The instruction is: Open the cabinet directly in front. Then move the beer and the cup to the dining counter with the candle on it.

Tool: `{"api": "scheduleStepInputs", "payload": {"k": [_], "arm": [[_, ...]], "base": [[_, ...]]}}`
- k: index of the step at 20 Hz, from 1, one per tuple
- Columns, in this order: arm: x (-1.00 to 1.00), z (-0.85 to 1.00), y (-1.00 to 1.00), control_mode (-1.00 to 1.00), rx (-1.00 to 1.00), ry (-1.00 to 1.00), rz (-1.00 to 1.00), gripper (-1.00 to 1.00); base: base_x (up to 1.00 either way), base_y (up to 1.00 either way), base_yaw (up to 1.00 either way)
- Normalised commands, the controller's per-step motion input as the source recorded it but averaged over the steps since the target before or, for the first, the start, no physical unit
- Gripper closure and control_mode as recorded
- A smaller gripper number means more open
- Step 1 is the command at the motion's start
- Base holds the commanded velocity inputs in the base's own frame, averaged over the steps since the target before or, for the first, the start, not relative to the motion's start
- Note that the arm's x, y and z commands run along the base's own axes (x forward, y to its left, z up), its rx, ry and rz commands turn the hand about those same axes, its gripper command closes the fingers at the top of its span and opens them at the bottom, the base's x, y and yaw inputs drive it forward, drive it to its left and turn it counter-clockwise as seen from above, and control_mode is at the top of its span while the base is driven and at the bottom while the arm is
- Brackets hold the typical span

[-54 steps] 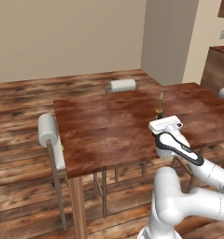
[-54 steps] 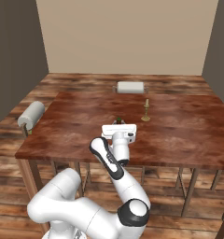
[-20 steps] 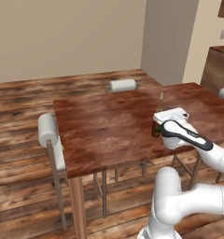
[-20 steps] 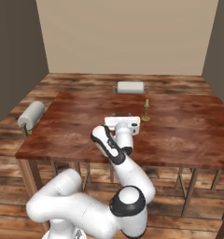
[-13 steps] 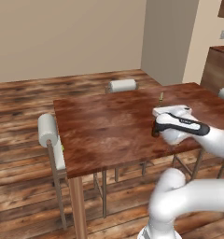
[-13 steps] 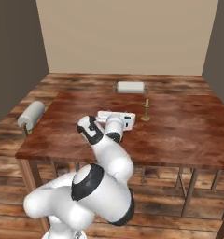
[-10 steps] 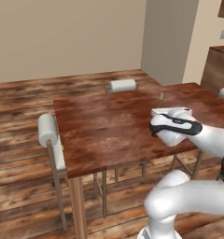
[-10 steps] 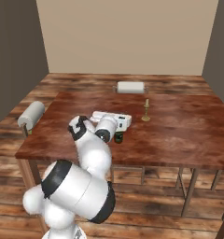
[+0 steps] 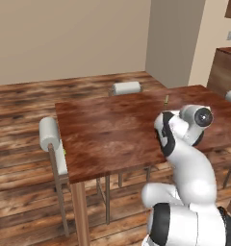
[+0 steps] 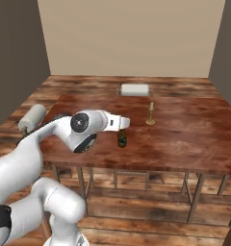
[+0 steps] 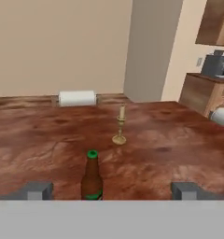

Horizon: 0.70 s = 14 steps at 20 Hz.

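Note:
The beer (image 11: 92, 177), a brown bottle with a green cap, stands upright and free on the dining counter (image 11: 44, 140). It rises between my open gripper (image 11: 111, 190) fingertips, a little ahead of them and untouched. Behind the bottle is the candle (image 11: 119, 126) in its brass holder. From the right base view the beer (image 10: 121, 139) sits just below my level hand, with the gripper (image 10: 126, 123) above it and the candle (image 10: 150, 115) to the right. The candle (image 9: 166, 100) peeks past my arm in the left base view. The cup is out of view. A brown wall cabinet (image 11: 216, 21) hangs far off.
Chairs with white roll-shaped backs stand at the table's far side (image 11: 77, 98) and left end (image 10: 32, 117). A low wooden kitchen unit with a dark appliance (image 11: 216, 65) lies beyond the table's right end. My own arm crosses the near edge of the dining counter (image 9: 108, 129).
My arm has swung round and the hand has turned level, drawing back from the beer, which stays standing on the counter. The jaws have stayed wide apart.

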Motion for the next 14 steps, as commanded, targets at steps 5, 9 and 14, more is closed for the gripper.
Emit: {"api": "scheduleStepInputs", "payload": {"k": [5, 9, 14], "arm": [[-0.76, 1.0, -0.34, -1.0, 0.0, 0.25, 0.0, -1.0], [0.0, 0.07, 0.0, -1.0, 0.0, 0.05, 0.0, -1.0], [-0.54, -0.07, 0.0, -1.0, 0.0, 0.0, 0.0, -1.0]], "base": [[0.0, 0.0, 0.0], [0.0, 0.0, 0.0], [0.0, 0.0, 0.0]]}}
